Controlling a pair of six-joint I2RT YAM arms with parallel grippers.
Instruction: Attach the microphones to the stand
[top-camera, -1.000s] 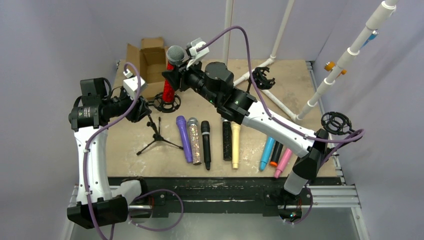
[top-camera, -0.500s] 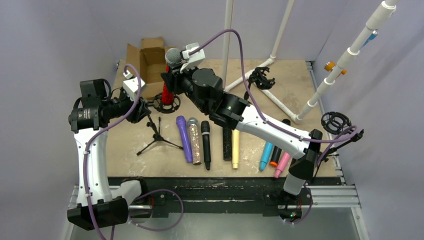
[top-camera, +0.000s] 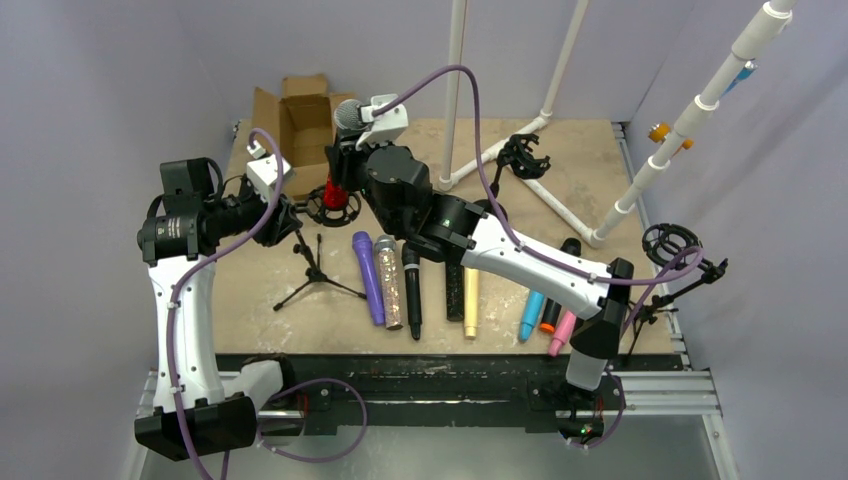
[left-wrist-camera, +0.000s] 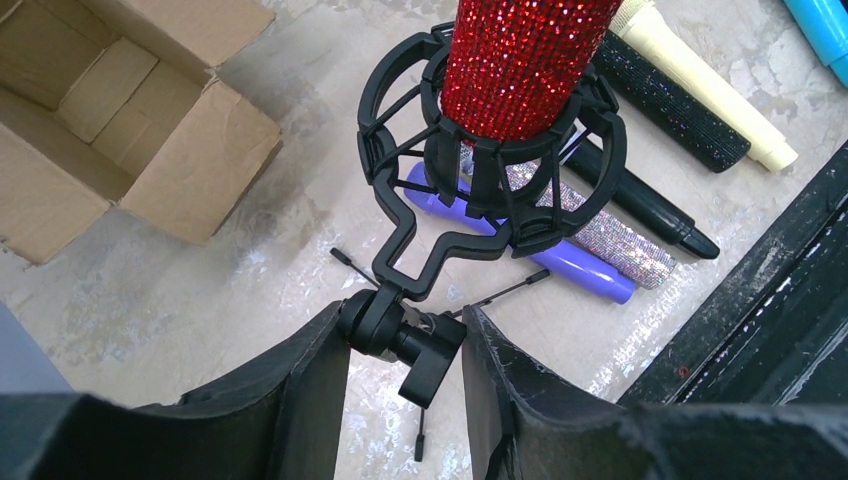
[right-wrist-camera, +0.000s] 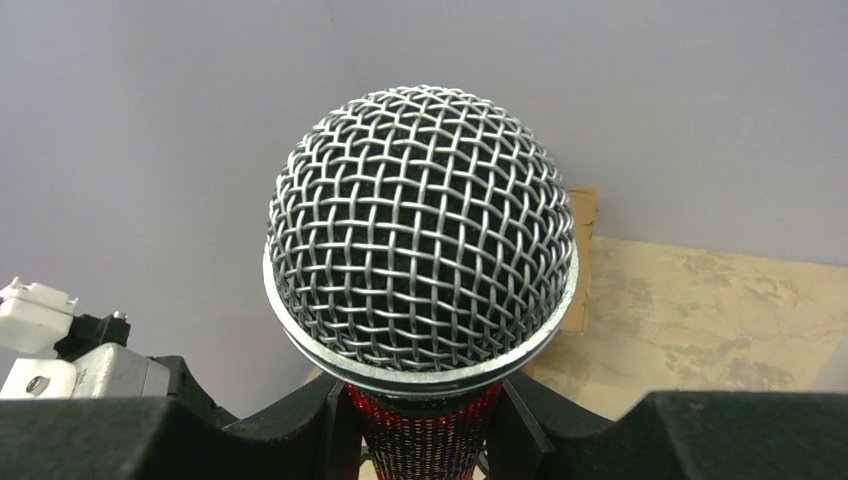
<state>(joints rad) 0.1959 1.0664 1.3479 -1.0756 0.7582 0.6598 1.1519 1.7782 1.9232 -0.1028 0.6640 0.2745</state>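
My right gripper (top-camera: 343, 152) is shut on the red glitter microphone (top-camera: 332, 190) just under its silver mesh head (right-wrist-camera: 420, 230), holding it upright; the red body shows between the jaws (right-wrist-camera: 425, 425). The microphone's lower end (left-wrist-camera: 522, 60) sits inside the black shock-mount ring (left-wrist-camera: 490, 165) of the small tripod stand (top-camera: 315, 270). My left gripper (left-wrist-camera: 405, 335) is shut on the stand's black swivel joint (left-wrist-camera: 395, 325) below the ring; it also shows in the top view (top-camera: 287, 222). Purple (top-camera: 368, 278), silver glitter (top-camera: 390, 283), black (top-camera: 411, 290), cream (top-camera: 471, 300), light blue (top-camera: 532, 308) and pink (top-camera: 565, 325) microphones lie on the table.
An open cardboard box (top-camera: 300, 115) stands at the back left. White pipe stands (top-camera: 560, 205) with black shock mounts (top-camera: 520, 155) cross the back right. Another shock mount (top-camera: 668, 245) hangs at the right edge. A black glitter microphone (top-camera: 454, 290) lies beside the cream one.
My right gripper has stayed nearly in place, holding the red glitter microphone in the shock-mount ring. The left arm has stayed in place on the joint.
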